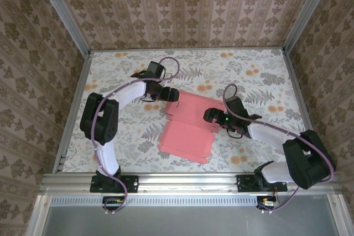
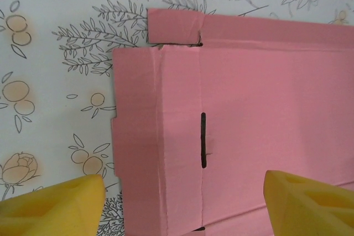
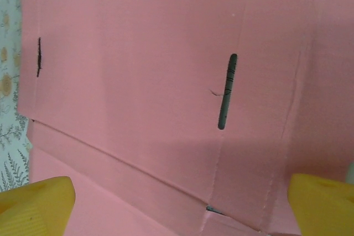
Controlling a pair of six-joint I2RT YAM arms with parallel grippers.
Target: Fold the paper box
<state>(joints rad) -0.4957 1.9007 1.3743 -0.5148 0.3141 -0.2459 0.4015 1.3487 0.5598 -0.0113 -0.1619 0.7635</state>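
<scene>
The flat, thin pink cardboard paper box (image 1: 187, 128) lies unfolded in the middle of the table, pink face up, between the two arms. The left pincer (image 1: 172, 95), black with yellow-padded fingers, hangs over the sheet's far left corner. In its wrist view the two yellow fingertips (image 2: 61, 197) stand wide apart. One is over bare tabletop just beside the sheet's left edge, the other is over a pink panel, and nothing is clamped between them. The right pincer (image 1: 209, 116) sits at the sheet's right edge, near its middle. In its own wrist view its yellow fingertips (image 3: 38, 203) are likewise spread wide, both over pink card, gripping nothing. Whether either pincer touches the card I cannot tell

The white tabletop printed with grey fern sprigs and orange blossoms (image 1: 260, 81) is framed by aluminium rails (image 1: 188, 179). Beige damask-patterned wallpaper walls (image 1: 182, 9) close it in on three sides

The sheet is one flat cut-out with a notched, stepped outline, and straight creases divide it into panels. In the left wrist view a narrow dark slot (image 2: 203, 139) is cut along one crease, and a small rectangular flap (image 2: 172, 26) juts from the far edge beside a notch. The right wrist view shows a long slot (image 3: 227, 91) near the centre and a shorter slot (image 3: 38, 57) by the left edge
</scene>
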